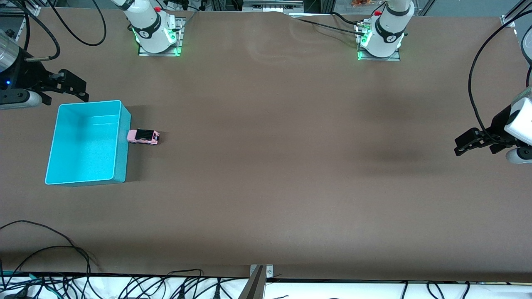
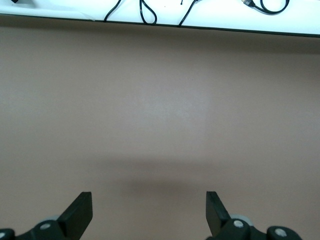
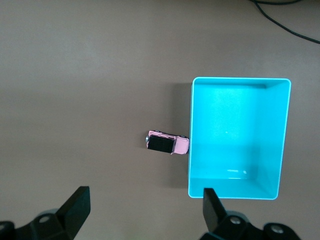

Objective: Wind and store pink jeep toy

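Left gripper jaws wide apart, empty, over bare surface, well apart from turquoise bin, waiting. Pink jeep toy on surface, touching bin's wall. Right gripper spread wide, empty, near bin's corner toward bases.

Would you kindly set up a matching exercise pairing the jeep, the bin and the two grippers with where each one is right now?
Things:
1. pink jeep toy
2. turquoise bin
3. left gripper
4. right gripper

Places or states:
A. open, over bare table at the left arm's end
B. holds nothing inside
C. on the table, against the bin's outer wall
D. open, up by the bin's edge nearest the robot bases

Pairs: 1-C, 2-B, 3-A, 4-D
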